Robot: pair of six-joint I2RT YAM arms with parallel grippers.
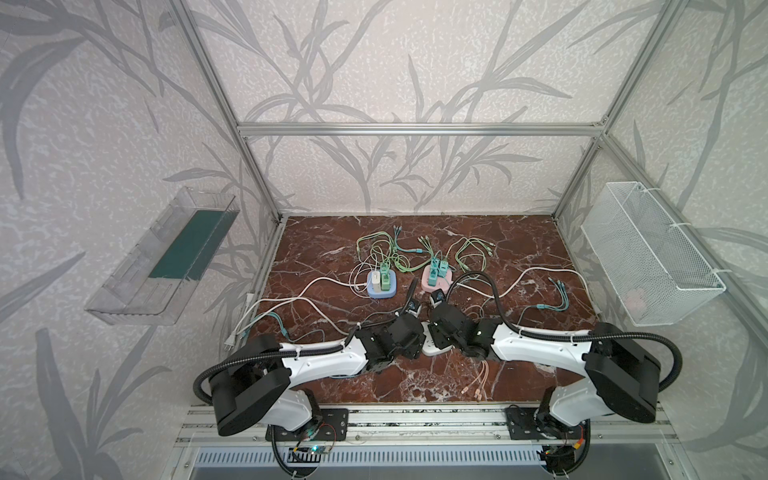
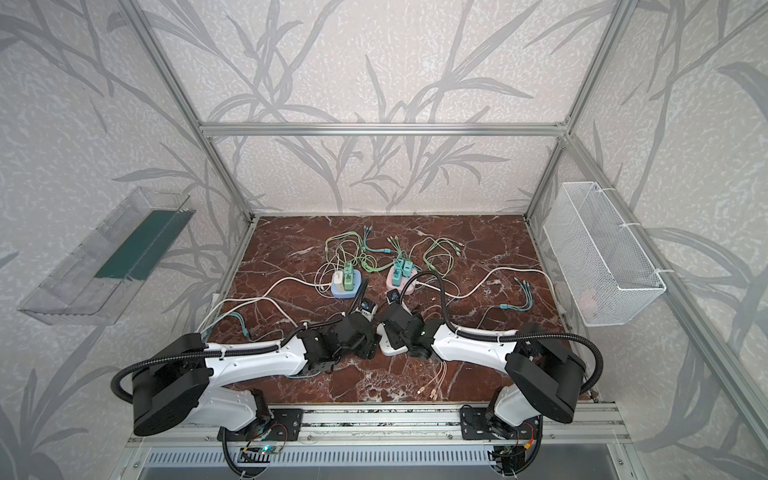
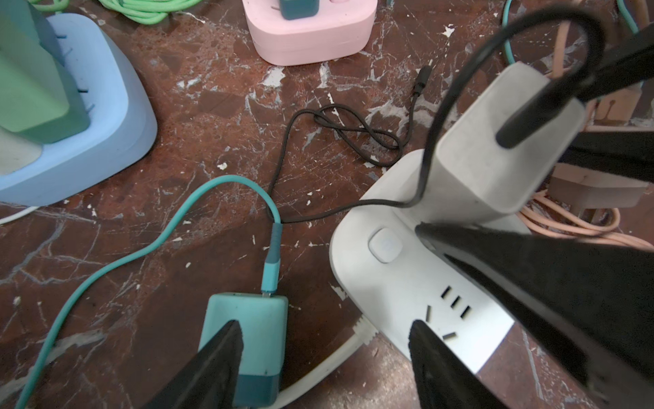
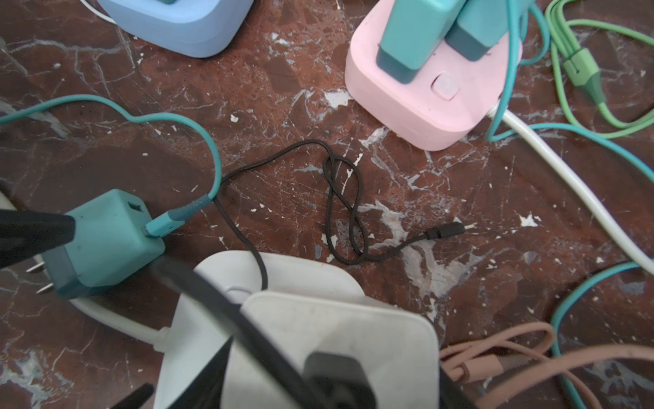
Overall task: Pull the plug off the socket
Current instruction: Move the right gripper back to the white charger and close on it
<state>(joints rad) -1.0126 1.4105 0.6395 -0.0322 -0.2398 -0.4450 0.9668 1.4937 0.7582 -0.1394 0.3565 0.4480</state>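
A white socket strip [image 3: 396, 279] lies on the marble near the front middle; in both top views only its edge [image 1: 436, 351] [image 2: 392, 350] shows under the two wrists. A white plug [image 4: 336, 340] stands upright in it, with a black cable [image 4: 346, 205] running from its top. My right gripper [image 4: 336, 364] is down over this plug, a finger against each of two opposite sides. My left gripper [image 3: 325, 354] is open: one finger hangs over a teal charger [image 3: 247, 336] that lies unplugged on the table, the other over the strip's free end.
A blue socket block [image 1: 382, 289] and a pink socket block [image 1: 436, 282], both carrying chargers, stand just beyond, amid green and teal cables. Salmon cables [image 4: 513, 354] lie beside the strip. A wire basket [image 1: 652, 253] hangs on the right wall, a clear tray [image 1: 166, 257] on the left.
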